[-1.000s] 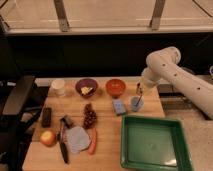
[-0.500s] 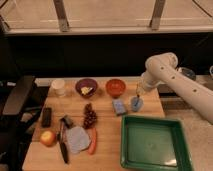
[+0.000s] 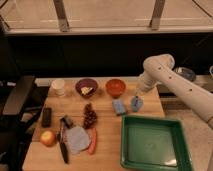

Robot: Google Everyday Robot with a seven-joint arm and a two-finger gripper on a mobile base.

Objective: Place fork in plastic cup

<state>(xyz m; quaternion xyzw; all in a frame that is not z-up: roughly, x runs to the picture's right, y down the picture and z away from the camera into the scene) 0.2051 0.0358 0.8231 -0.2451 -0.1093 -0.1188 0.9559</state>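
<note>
The arm has lowered leftward, so the gripper [image 3: 137, 94] hangs just above the plastic cup [image 3: 136, 103], apparently to drop the fork; the fingers are opening.

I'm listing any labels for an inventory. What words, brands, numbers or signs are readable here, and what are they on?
None can be read.
The green tray, purple bowl, orange bowl, whitish cup and blue sponge show no print.
The small dark block is too blurred to tell.
The gripper, just above the light-blue plastic cup, carries no visible marking.
</note>
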